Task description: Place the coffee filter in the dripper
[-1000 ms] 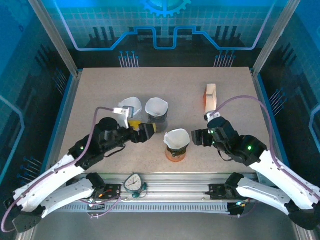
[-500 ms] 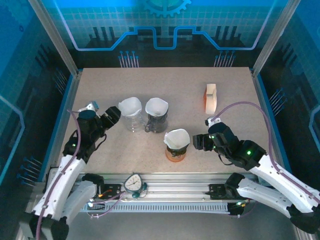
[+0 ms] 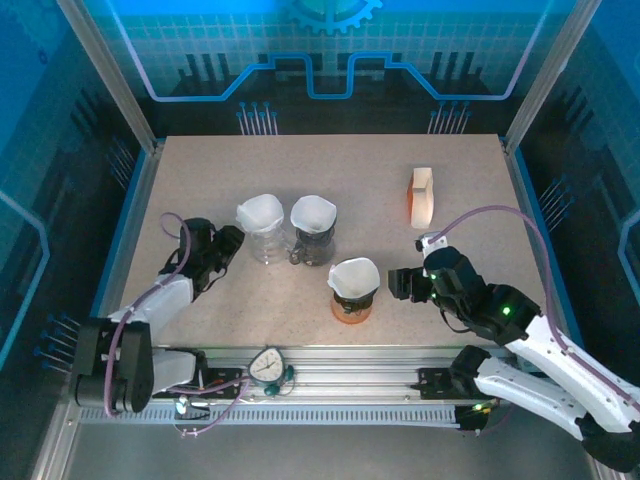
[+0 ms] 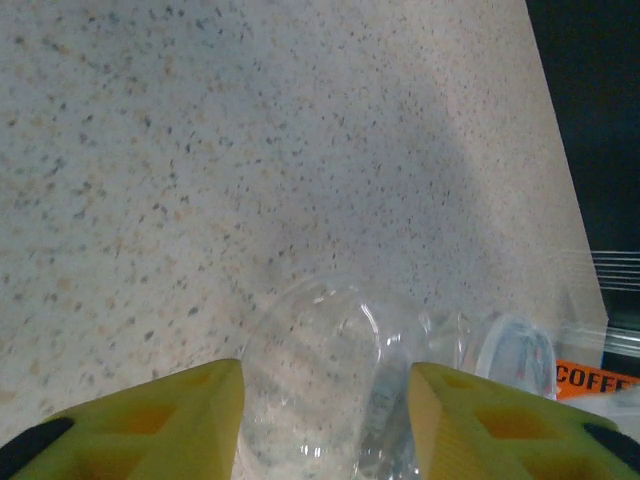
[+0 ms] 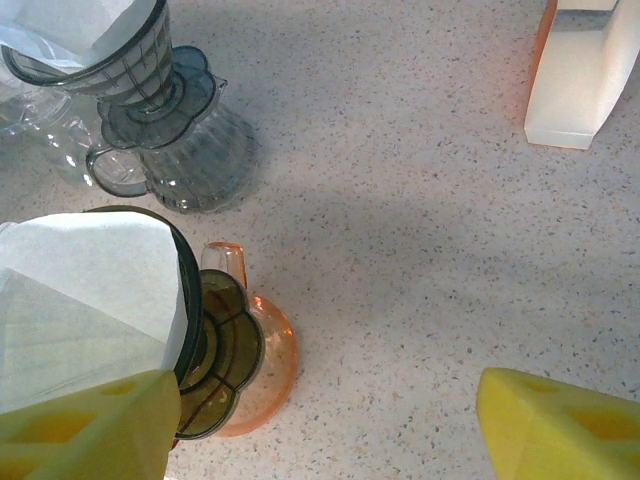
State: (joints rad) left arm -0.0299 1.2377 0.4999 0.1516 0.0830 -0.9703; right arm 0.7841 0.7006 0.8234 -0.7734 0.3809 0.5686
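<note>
Three drippers stand mid-table, each with a white coffee filter in it. The clear dripper (image 3: pixel 264 243) (image 4: pixel 320 360) is at the left, the grey one (image 3: pixel 313 245) (image 5: pixel 170 150) beside it. The orange-based dripper (image 3: pixel 352 305) (image 5: pixel 215 350) stands nearer, with its filter (image 3: pixel 353 273) (image 5: pixel 80 290) seated in the cone. My left gripper (image 3: pixel 232 243) (image 4: pixel 325 400) lies low just left of the clear dripper, jaws partly apart, holding nothing. My right gripper (image 3: pixel 397 283) (image 5: pixel 330 400) is wide open just right of the orange dripper, its left finger (image 5: pixel 90 425) next to the rim.
A white and orange filter box (image 3: pixel 422 197) (image 5: pixel 585 70) stands at the back right of the table (image 3: pixel 350 165). The left arm is folded back along the table's left front. Aluminium posts and blue side panels ring the table.
The left arm has pulled back from over the clear and grey drippers to the left side and dropped low, its jaws narrowing. The right arm has barely shifted.
</note>
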